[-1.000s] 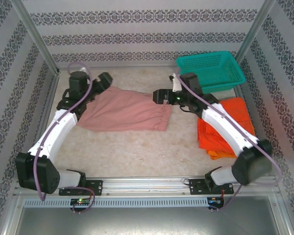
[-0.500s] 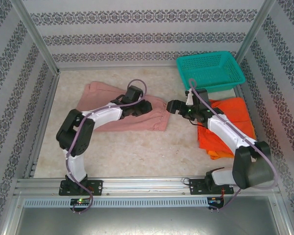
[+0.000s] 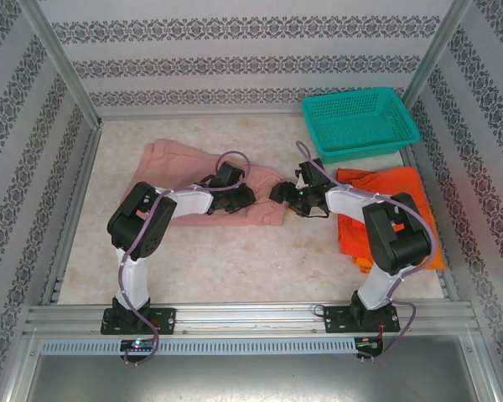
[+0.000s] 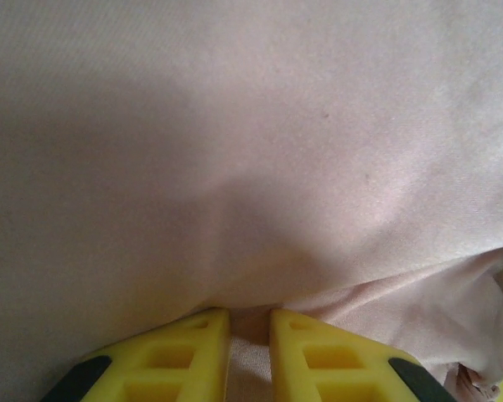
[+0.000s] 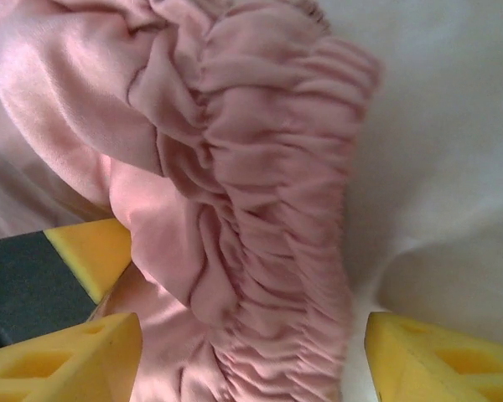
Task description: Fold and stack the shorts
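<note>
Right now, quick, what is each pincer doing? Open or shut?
Left pincer: shut, pinching the pink shorts.
Right pincer: open, jaws either side of the shorts' bunched waistband, not gripping.

Left claw (image 4: 249,327) nearly closed, pinching pink shorts (image 4: 251,151) fabric.

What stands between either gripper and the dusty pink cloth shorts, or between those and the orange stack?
Nothing visible. The left gripper is pinched on a fold of the dusty pink cloth shorts; the right gripper stands open around their gathered waistband. Toward the folded orange cloth shorts lies bare table, crossed by the right arm alone.
</note>
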